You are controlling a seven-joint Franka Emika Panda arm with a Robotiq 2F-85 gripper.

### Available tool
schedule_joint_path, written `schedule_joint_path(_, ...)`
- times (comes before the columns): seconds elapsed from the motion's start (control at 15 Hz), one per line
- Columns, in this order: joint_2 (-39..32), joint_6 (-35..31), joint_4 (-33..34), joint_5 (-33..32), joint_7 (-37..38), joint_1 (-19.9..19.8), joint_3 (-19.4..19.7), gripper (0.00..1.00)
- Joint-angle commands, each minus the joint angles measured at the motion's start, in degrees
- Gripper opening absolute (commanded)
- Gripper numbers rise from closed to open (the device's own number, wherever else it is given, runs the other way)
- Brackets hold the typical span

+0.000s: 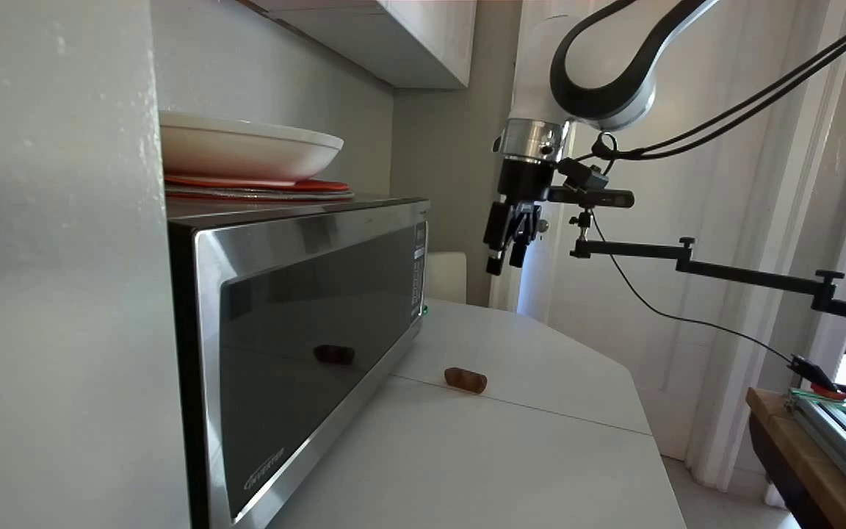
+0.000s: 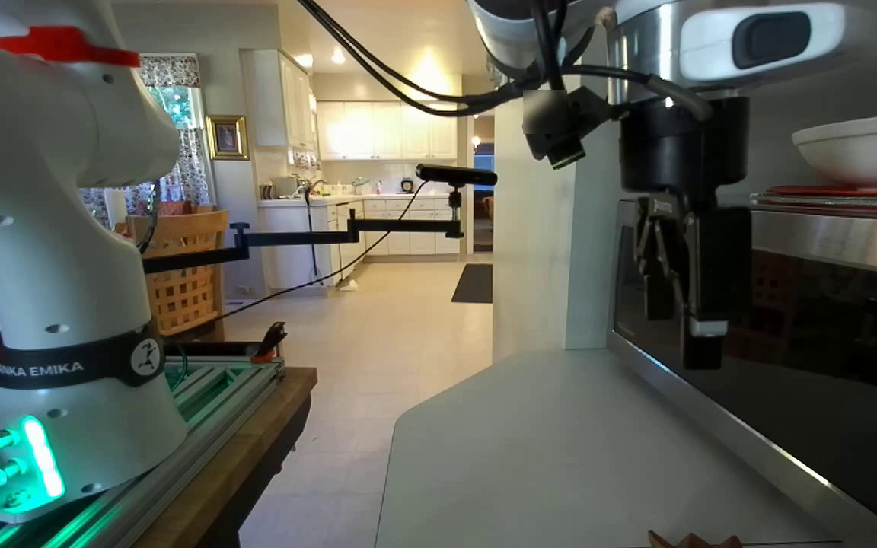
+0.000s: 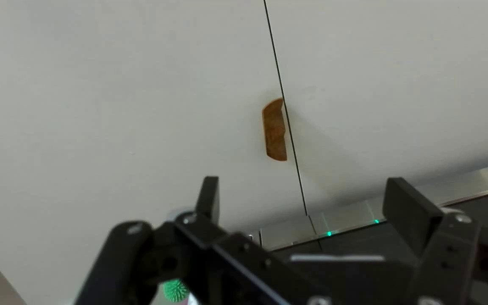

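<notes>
gripper (image 3: 301,192) hangs over the white counter (image 1: 540,463), pointing down, its fingers (image 3: 409,212) spread w/ a wide gap btwn them. lower down, on the counter, lies a small brown pc (image 3: 275,130), wood-looking, w/ a notch in one long side; it's well apart from the gripper & just beside the dark seam (image 3: 277,63), can't tell if its tip touches the line. in an exterior view its reflection (image 1: 333,354) shows in the front of the microwave (image 1: 320,294), which stands on the counter near it. on top of that, a stack of flat red & grey trays (image 1: 327,186) w/ a white bowl (image 1: 247,150) resting on them. wrist view, bottom: a green spiky ball (image 3: 175,290), partly hidden by the gripper. in an exterior view the arm's base (image 2: 96,426), w/ a lit green strip (image 2: 43,457), sits on metal rails (image 2: 221,411) along a wood edge (image 2: 294,392); a black cam (image 2: 457,176) stands on a jointed rod (image 2: 400,226). farther back: wood chair (image 2: 187,281), framed pic (image 2: 227,138) on the wall, white kitchen cupboards (image 2: 385,129), a dark mat (image 2: 473,283) on the pale floor (image 2: 377,327).
</notes>
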State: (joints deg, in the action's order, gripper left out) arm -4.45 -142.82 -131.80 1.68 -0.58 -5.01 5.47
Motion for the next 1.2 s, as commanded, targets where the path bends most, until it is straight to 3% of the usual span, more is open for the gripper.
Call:
schedule_joint_path(0.0, -3.34, 0.79, 2.06, 1.00, -1.24, -0.14, -0.52, 1.00)
schedule_joint_path(1.13, -20.16, -5.22, 11.37, 0.47, -1.96, -0.86, -1.34, 1.00)
